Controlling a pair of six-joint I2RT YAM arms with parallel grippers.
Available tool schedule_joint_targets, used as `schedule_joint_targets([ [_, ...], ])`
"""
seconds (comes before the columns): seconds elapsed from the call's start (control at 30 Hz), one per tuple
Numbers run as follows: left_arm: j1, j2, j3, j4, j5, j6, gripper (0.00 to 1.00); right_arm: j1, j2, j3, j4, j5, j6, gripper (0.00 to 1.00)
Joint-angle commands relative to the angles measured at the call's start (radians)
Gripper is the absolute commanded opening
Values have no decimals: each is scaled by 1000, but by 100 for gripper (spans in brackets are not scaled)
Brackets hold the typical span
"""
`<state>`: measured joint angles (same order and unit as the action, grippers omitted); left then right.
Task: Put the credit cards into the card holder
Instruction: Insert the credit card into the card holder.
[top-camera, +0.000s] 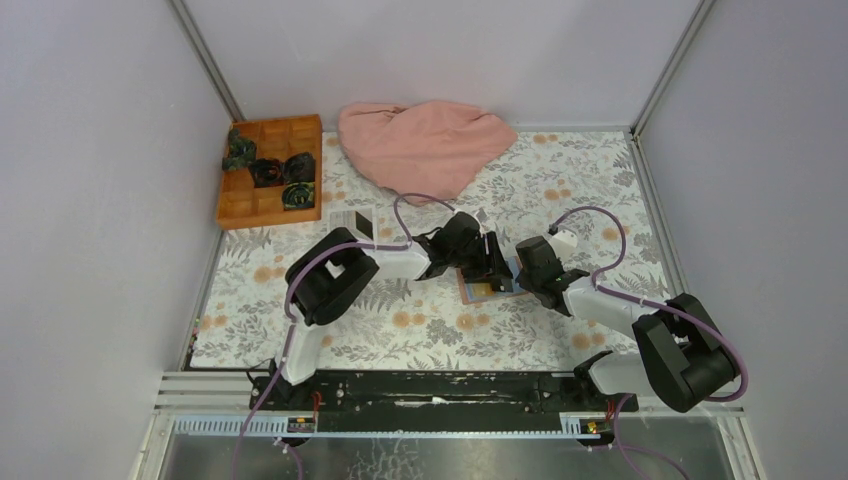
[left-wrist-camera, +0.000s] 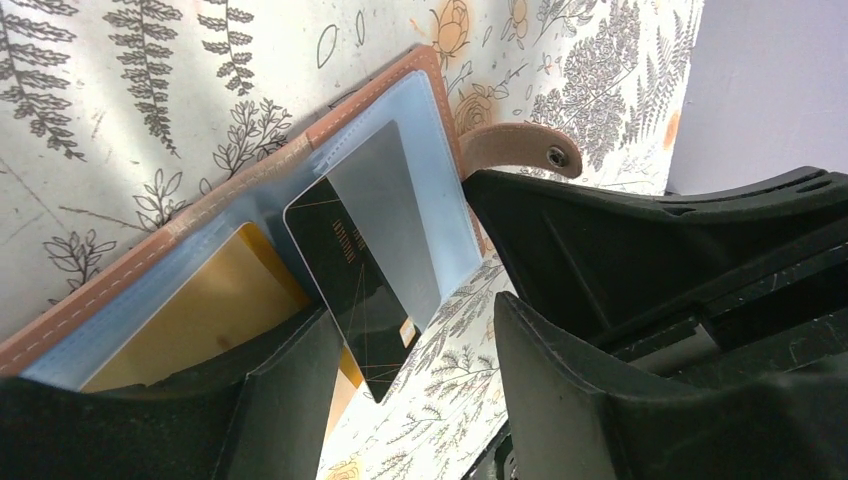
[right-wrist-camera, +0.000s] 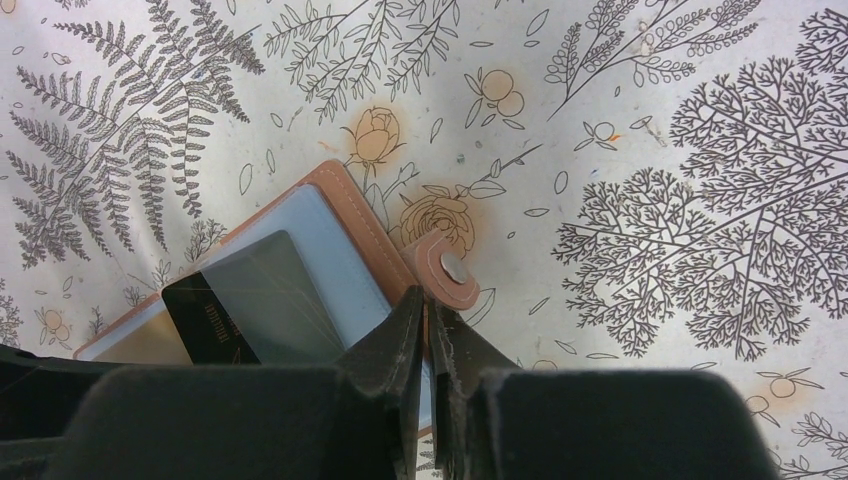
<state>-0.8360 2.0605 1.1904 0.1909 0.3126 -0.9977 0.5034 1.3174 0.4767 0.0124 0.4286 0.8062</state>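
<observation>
The dark credit card (left-wrist-camera: 360, 300) lies half-sleeved in the open card holder (left-wrist-camera: 250, 180) on the worktop (right-wrist-camera: 650, 100), its long axis pointing between the released left pincer (left-wrist-camera: 405, 335) jaws, while the right pincer (right-wrist-camera: 428, 320) clenches the card holder's strap-side edge.

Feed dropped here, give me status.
Left claw open beside black card. Right claw pinching holder edge. Card half inserted. Nothing blocking.

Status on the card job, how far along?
Done: gold card looks seated in the card holder. In hand: black card half in its sleeve, left gripper open around it, right gripper pinching the holder's edge. Left: push it home; a dark card seemingly waits near the orange box.
</observation>
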Motion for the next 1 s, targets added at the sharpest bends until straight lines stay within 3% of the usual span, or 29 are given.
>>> schedule_joint_targets([
  [0.0, 3, 19, 10, -262, -80, 83, 65, -3, 19, -15, -38, -20, 11, 11],
  [0.43, 0, -22, 0, -323, -178, 105, 60, -3, -3, -30, -25, -44, 15, 9],
  [0.97, -39, 82, 201, -542, -320, 108, 63, 6, -49, -64, -1, -102, 30, 6],
])
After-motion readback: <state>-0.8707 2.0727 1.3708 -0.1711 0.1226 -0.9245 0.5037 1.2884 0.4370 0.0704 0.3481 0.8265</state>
